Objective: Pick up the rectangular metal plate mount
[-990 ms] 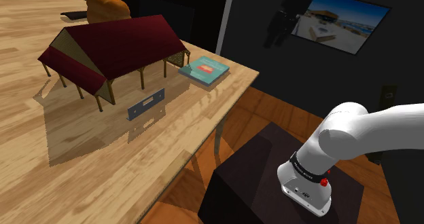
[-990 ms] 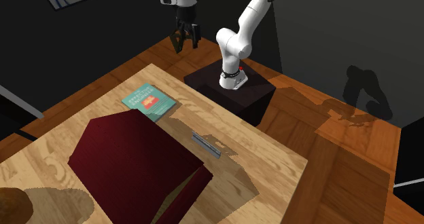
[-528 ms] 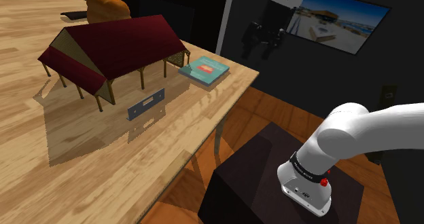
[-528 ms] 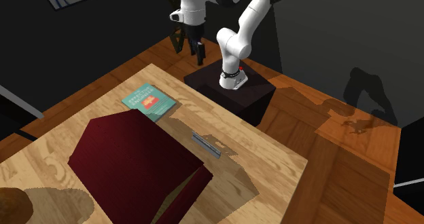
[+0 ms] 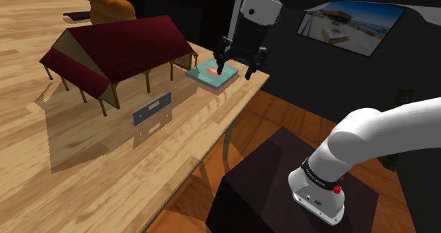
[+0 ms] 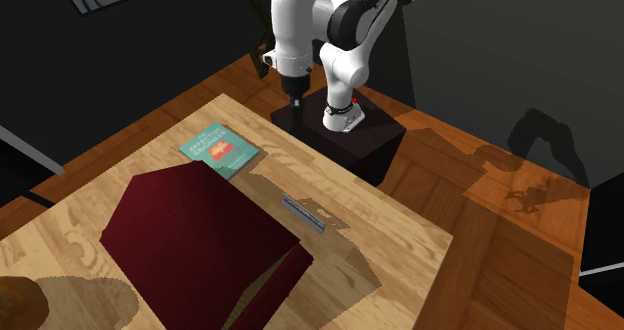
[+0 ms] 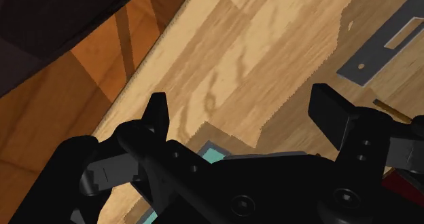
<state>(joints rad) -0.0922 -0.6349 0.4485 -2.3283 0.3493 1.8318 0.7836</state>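
The plate mount (image 5: 152,107) is a thin grey rectangular strip with holes, standing on its long edge on the wooden table (image 5: 92,168) just in front of the red-roofed model house (image 5: 116,48). It also shows in the second exterior view (image 6: 305,213) and, beyond the fingers, in the wrist view (image 7: 384,43). My gripper (image 5: 236,70) hangs open over the table's corner by the teal book (image 5: 210,74), well apart from the plate mount. In the wrist view the gripper (image 7: 243,110) has its fingers wide apart, with nothing between them.
The model house (image 6: 195,233) stands on posts right behind the plate mount. A brown loaf (image 5: 112,7) sits at the table's far end. The dark stand (image 6: 340,128) is beside the table, and a framed picture (image 5: 350,23) hangs on the dark wall.
The arm has swung down from high by the wall picture to just over the table's corner by the teal book. The fingers stay open. Nothing on the table has moved.
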